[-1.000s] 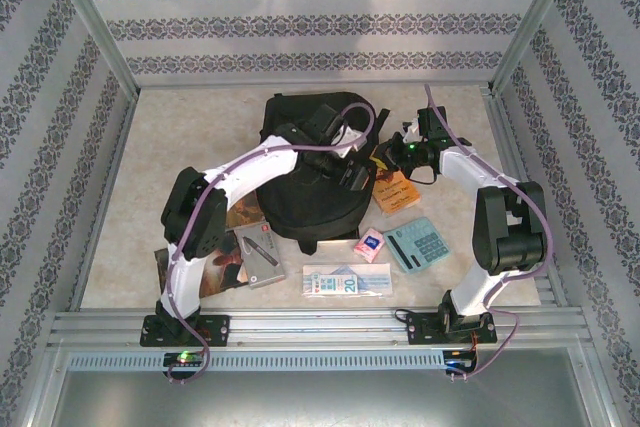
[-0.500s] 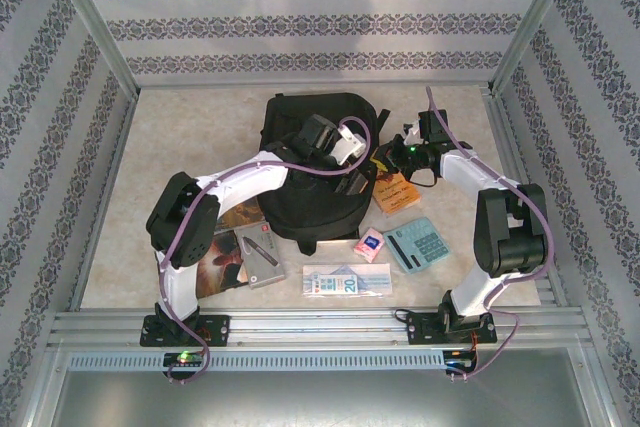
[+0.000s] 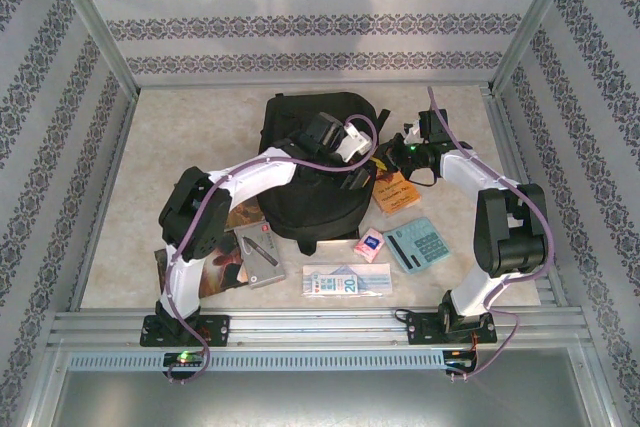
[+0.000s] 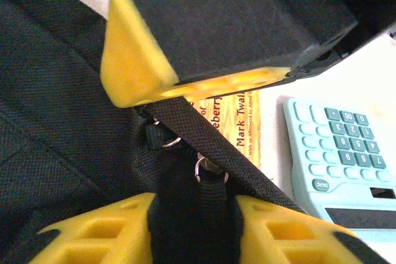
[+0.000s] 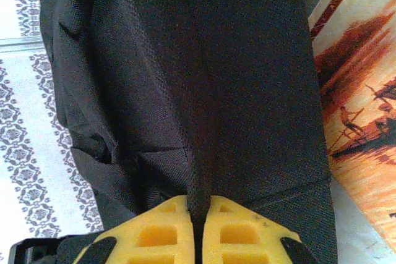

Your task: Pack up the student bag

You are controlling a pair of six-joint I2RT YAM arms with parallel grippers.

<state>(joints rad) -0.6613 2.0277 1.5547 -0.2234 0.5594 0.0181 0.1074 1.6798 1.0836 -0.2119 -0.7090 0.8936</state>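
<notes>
Right wrist: right gripper [image 5: 197,211] pressed tight on a backpack [image 5: 185,60] fold; left wrist: left gripper [image 4: 195,213] closing on its black strap [image 4: 213,191].

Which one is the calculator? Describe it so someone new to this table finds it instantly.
Start at the black student bag in the middle of the table, then look toward its near right corner. Past the orange book and beside the small pink packet lies the calculator: the only flat pale-teal slab, with rows of darker keys.
</notes>
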